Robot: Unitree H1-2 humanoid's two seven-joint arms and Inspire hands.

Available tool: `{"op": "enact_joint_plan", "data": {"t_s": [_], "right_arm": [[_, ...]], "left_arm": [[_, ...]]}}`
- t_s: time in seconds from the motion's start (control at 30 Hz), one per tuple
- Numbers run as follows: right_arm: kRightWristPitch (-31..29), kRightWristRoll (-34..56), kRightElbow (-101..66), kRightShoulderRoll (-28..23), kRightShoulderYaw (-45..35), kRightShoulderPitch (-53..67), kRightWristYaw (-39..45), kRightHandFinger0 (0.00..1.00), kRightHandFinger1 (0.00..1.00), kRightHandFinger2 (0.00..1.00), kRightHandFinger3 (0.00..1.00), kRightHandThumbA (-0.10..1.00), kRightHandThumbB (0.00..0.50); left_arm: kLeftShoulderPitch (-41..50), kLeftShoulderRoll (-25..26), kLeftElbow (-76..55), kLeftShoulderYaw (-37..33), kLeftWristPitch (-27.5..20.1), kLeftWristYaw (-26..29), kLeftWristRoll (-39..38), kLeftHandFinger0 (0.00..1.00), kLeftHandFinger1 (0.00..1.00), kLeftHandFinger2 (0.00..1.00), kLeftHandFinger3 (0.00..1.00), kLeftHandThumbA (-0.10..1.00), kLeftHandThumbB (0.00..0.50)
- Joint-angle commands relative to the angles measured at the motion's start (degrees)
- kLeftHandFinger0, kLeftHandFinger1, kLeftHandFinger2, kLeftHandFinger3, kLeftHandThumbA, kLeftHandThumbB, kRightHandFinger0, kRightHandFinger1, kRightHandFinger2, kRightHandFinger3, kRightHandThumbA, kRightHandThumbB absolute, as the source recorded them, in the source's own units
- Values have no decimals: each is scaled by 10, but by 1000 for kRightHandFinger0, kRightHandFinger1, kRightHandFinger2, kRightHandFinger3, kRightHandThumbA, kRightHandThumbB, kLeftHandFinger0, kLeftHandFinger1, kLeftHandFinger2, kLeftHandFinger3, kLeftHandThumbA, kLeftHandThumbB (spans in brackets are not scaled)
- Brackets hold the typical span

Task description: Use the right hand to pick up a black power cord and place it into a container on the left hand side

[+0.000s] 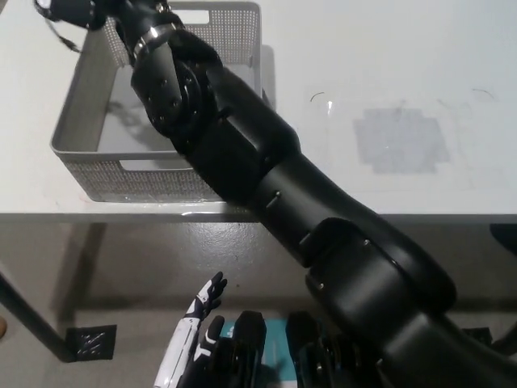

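Right hand point(69, 10) over basket point(81, 137) far-left rim — grip unclear, cord point(63, 36) dangling

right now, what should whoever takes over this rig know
Right hand: black, stretched across the table to the top left of the head view, over the far left corner of the grey basket. A thin black power cord appears to dangle from it at the basket's left rim; its grip is not clear.
Left hand: white, resting low below the table edge, fingers apart, holding nothing.
Done: cord carried to the basket.
Left: release the cord inside the basket, which looks empty where visible, then pull the right arm back.
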Motion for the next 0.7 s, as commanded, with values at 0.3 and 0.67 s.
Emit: {"op": "enact_joint_plan", "data": {"t_s": [0.3,0.67], "right_arm": [[-41,3,117,20,4,-44,-37,0,181,723,708,-100,196],[-53,-8,171,37,30,-10,-39,0,13,170,225,-100,259]], "left_arm": [[-17,4,-8,-13,-17,-4,9,1000,1000,1000,1000,1000,15],[-30,7,-16,-15,-4,-9,8,1000,1000,1000,1000,1000,46]]}}
